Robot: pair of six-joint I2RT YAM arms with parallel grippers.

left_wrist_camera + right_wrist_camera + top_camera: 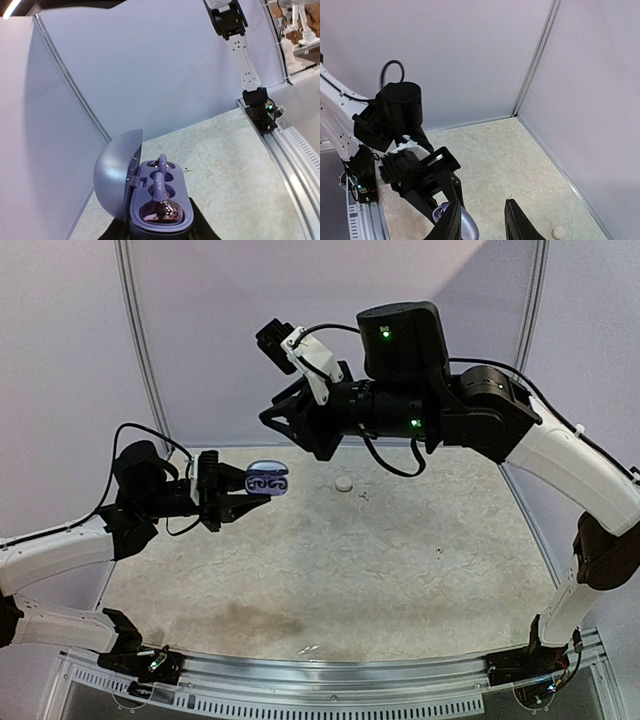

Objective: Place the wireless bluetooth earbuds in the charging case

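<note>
Looking at the biggest thing first, the speckled counter (400,570) lies under both arms. The right arm (570,460) reaches high across from the right. The left arm (60,550) comes in low from the left. The left hand (240,492) is closed tight on the case (266,481). It holds the case up in the air over the back left part of the counter, with the lid (116,172) swung open to one side. The right hand (278,420) hangs near the case, higher up. Its two fingers are apart and I see nothing between them. Inside the case, a shiny bit (161,212) sits in the near pocket. It may be an earbud, but I cannot tell for sure. A pale round thing (344,482) lies on the counter, well apart from the case. A tiny grey speck (308,649) lies by the front edge. Both are too small to name. Here is what I think could go wrong. If the right hand pushes down hard, the case could tip or slip in the left hand, because nothing holds it up from below. A bump on the lid could snap it shut. A tiny earbud could also pop out of a pinch and roll away.
</note>
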